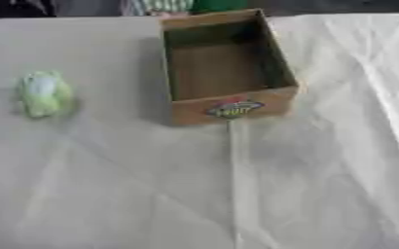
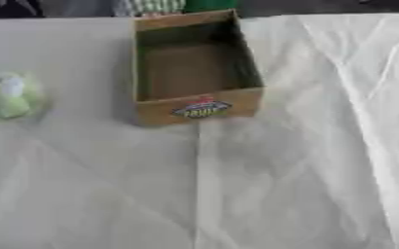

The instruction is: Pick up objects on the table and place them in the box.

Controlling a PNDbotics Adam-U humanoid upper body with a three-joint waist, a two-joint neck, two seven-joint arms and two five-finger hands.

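Observation:
A brown cardboard box [image 1: 233, 108] with a colourful label on its front wall stands open-topped at the middle back of the table. Nothing shows on its brown floor. A small pale green and white soft object [image 1: 45, 93] lies on the cloth to the left of the box, well apart from it. Neither of my hands shows in either view.
A wrinkled white cloth [image 1: 237, 185] covers the whole table, with creases running down the middle and the right side. Along the far edge, behind the box, there is a striped green and white shape [image 1: 156, 6] against a dark background.

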